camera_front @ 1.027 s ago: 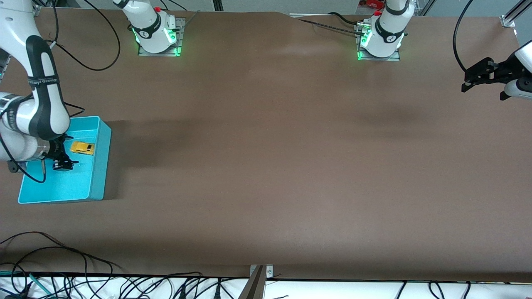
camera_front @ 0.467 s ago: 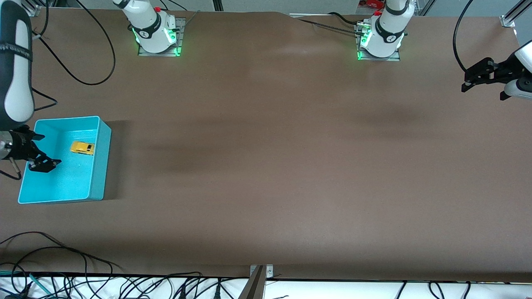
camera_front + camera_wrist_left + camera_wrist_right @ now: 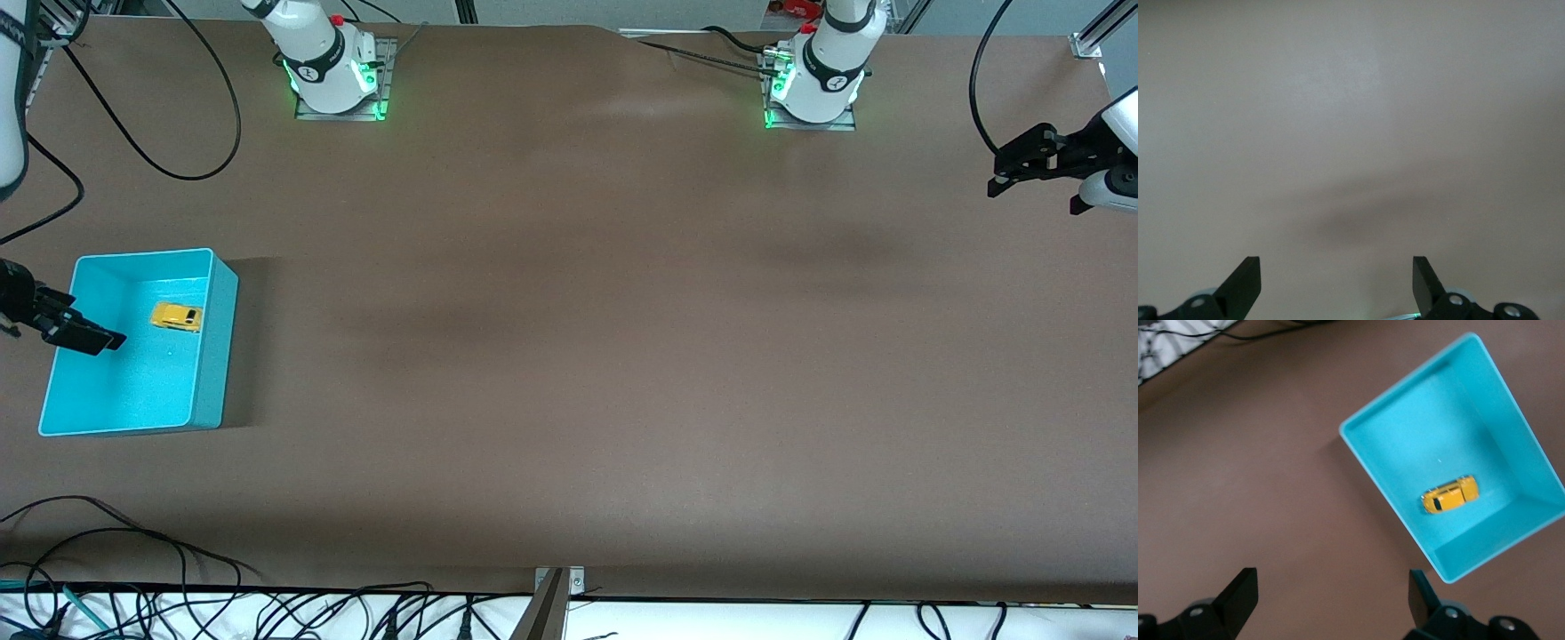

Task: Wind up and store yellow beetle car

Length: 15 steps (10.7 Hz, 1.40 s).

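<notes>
Inside turquoise bin (image 3: 218, 356): yellow beetle car (image 3: 176, 316) stored; right end effector (image 3: 76, 332) over bin edge, left end effector (image 3: 1022, 169) waiting, both open, empty; possible rim snag.

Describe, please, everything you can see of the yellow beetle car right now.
The yellow beetle car is a tiny toy with a rounded yellow body and dark windows. It sits upright on the floor of the turquoise bin, in the half farther from the front camera, clear of the walls. No gripper touches it.

Yellow beetle car (image 3: 175, 316) in bin (image 3: 218, 356).
</notes>
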Each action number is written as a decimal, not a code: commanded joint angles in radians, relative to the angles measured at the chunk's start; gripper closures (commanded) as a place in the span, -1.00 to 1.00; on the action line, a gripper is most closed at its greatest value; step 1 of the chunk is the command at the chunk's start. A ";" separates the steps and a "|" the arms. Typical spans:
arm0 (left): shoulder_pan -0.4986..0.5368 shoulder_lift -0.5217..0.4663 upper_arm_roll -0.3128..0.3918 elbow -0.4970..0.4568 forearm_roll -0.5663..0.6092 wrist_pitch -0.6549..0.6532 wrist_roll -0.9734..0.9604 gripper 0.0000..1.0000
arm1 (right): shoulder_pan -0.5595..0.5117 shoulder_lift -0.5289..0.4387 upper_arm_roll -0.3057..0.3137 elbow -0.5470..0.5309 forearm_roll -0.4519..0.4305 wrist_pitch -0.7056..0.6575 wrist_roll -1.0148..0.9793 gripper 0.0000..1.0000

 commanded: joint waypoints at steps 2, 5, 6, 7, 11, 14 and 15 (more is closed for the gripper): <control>-0.006 0.004 0.003 0.023 0.012 -0.021 -0.009 -1.00 | 0.023 -0.123 0.014 -0.130 -0.034 -0.008 -0.239 -1.00; -0.006 0.004 0.003 0.023 0.012 -0.021 -0.007 -1.00 | 0.109 -0.283 0.010 -0.390 -0.085 -0.004 -0.250 -1.00; -0.006 0.004 0.003 0.023 0.012 -0.021 -0.009 -1.00 | 0.118 -0.312 -0.004 -0.395 -0.076 -0.004 -0.252 -1.00; -0.006 0.004 0.003 0.023 0.012 -0.021 -0.007 -1.00 | 0.118 -0.339 -0.007 -0.395 -0.070 -0.004 -0.261 -1.00; -0.006 0.004 0.003 0.023 0.012 -0.021 -0.009 -1.00 | 0.116 -0.396 -0.010 -0.425 -0.070 -0.013 -0.270 -1.00; -0.006 0.006 0.003 0.023 0.012 -0.021 -0.007 -1.00 | 0.115 -0.397 -0.010 -0.422 -0.068 -0.017 -0.270 -1.00; -0.006 0.006 0.004 0.023 0.012 -0.021 -0.007 -1.00 | 0.113 -0.403 -0.010 -0.421 -0.068 -0.023 -0.270 -1.00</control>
